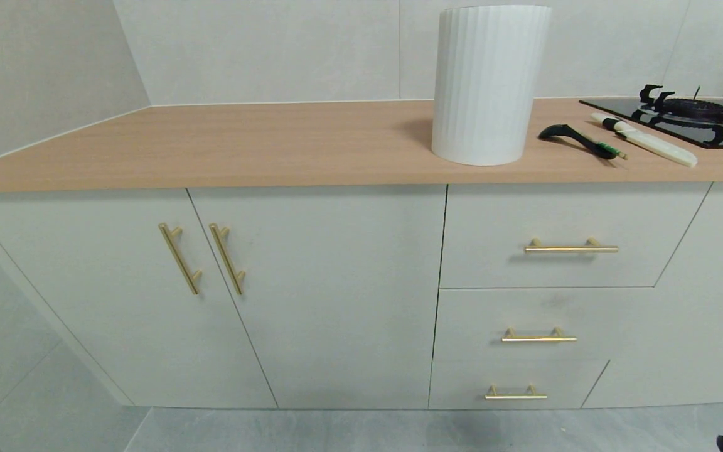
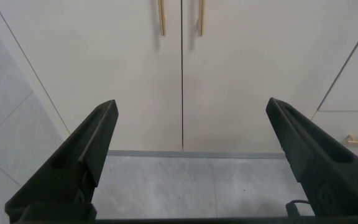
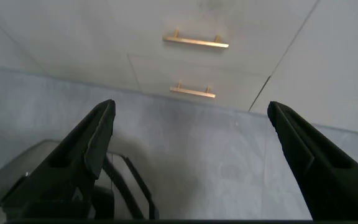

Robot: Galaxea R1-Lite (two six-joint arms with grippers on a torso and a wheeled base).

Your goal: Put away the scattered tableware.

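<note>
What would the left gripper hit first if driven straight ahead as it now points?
Probably the double cabinet doors, near the seam between them and below the handles. The open left gripper has nothing between it and them. Depth is unclear, so a downward tilt could meet the floor instead.

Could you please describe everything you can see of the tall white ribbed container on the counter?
The tall white ribbed cylindrical container stands upright on the wooden countertop, near its front edge. Its matte wall carries fine vertical flutes and widens slightly upward. What it holds cannot be seen. Nothing but the countertop touches it; a black-handled utensil lies apart on its right.
</note>
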